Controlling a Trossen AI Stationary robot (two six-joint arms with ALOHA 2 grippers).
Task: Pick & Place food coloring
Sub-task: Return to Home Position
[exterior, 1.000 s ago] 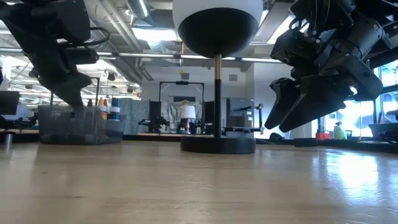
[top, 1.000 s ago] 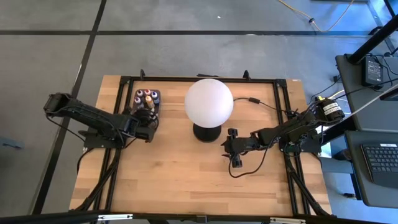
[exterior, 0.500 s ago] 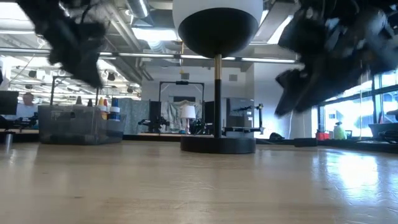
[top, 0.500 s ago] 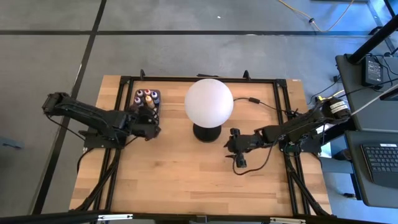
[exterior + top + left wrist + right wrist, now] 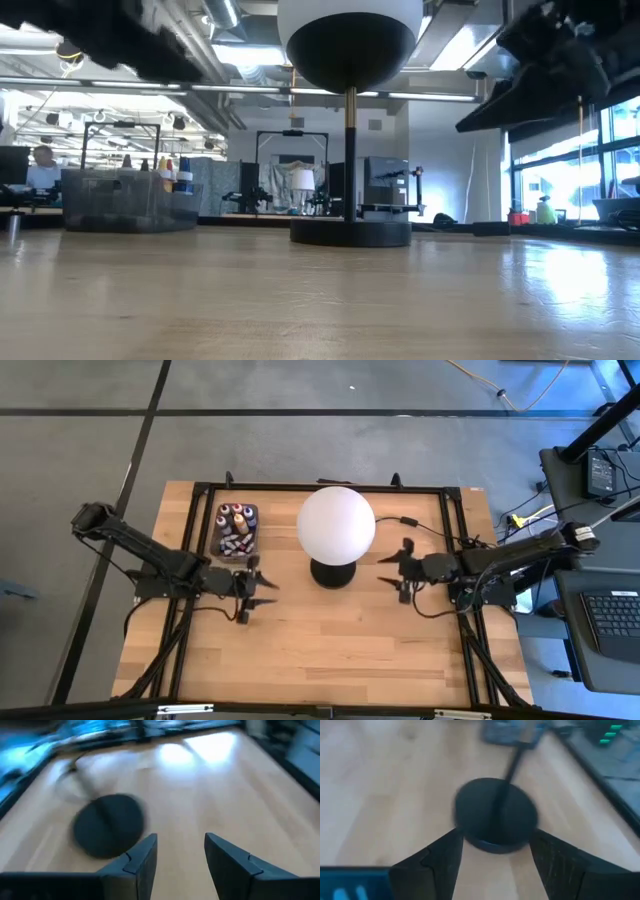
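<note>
The food coloring bottles point(image 5: 236, 525) sit clustered together inside the dark tray point(image 5: 216, 540).

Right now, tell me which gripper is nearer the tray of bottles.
Left. The left gripper hovers close off the tray's corner, apart from it. The right gripper is on the far side of the lamp from the tray.

White globe lamp point(image 5: 336, 523) on round black base point(image 5: 350, 232) mid-table, wooden table point(image 5: 320, 650), keyboard point(image 5: 612, 622) at right edge
</note>
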